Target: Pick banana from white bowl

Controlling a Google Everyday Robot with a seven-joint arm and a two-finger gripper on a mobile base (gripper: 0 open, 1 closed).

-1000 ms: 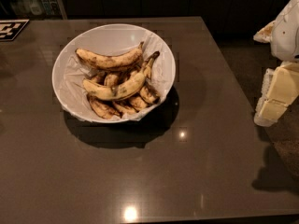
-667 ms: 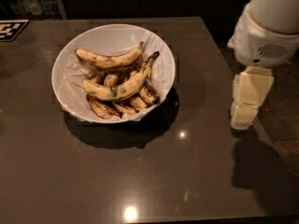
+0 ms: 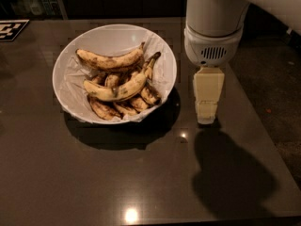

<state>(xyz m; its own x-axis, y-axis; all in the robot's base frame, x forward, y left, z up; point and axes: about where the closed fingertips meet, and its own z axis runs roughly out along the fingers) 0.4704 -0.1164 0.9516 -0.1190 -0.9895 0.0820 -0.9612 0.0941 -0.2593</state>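
Your gripper (image 3: 207, 113) has slid in from the right to just beside the bowl (image 3: 113, 28) (open or closed, I can't tell), but the banana (image 3: 123, 88) lies inside, not picked yet.

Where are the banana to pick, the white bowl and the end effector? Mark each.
banana (image 3: 123, 89): camera view, mid-length, beside its dark smudge.
white bowl (image 3: 110, 36): camera view, bare far inner wall.
end effector (image 3: 206, 116): camera view, lower tip, hanging beside the bowl, outside it.

The hand (image 3: 206, 117) hangs straight down from the bulky white wrist (image 3: 214, 32), apparently hovering, right of centre.
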